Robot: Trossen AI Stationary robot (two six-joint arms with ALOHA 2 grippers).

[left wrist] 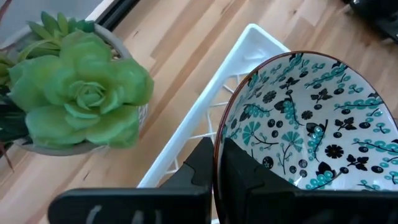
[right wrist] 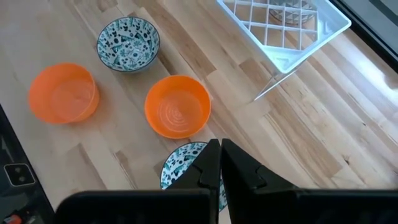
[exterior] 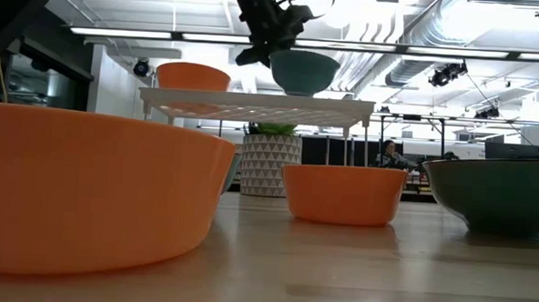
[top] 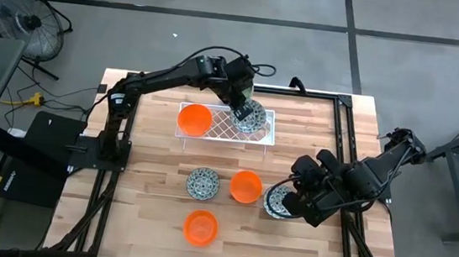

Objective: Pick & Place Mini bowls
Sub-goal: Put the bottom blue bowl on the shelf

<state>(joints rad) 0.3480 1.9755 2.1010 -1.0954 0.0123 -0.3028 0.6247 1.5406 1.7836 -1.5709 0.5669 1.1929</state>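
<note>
I work from the left of the frame to the right. In the high view the left tool (top: 240, 108) is at the upper middle, over the right half of the white rack (top: 267, 141), and it pinches the rim of a patterned bowl (top: 252, 116): the left wrist view shows one finger inside the rim and one outside, pressed on the wall. An orange bowl (top: 194, 120) already sits on the left half of the rack. From the low view this patterned bowl (exterior: 303, 70) seems just above the grid or barely touching it, tilted a little; I cannot tell which. I judge this step is placing it. To do it well, I would bring it down slowly until the foot sits flat on the grid, away from the rack edge, then spread the fingers and lift straight up so the rim is not dragged.

Lower on the surface lie a second patterned bowl (top: 202, 182), an orange one (top: 246, 186) beside it, and another orange one (top: 200, 227) near the bottom edge.

At the lower right, the right tool (top: 283, 199) is above a third patterned bowl (top: 276, 202). In its wrist view the fingers are pressed together high above this bowl, holding nothing.
</note>
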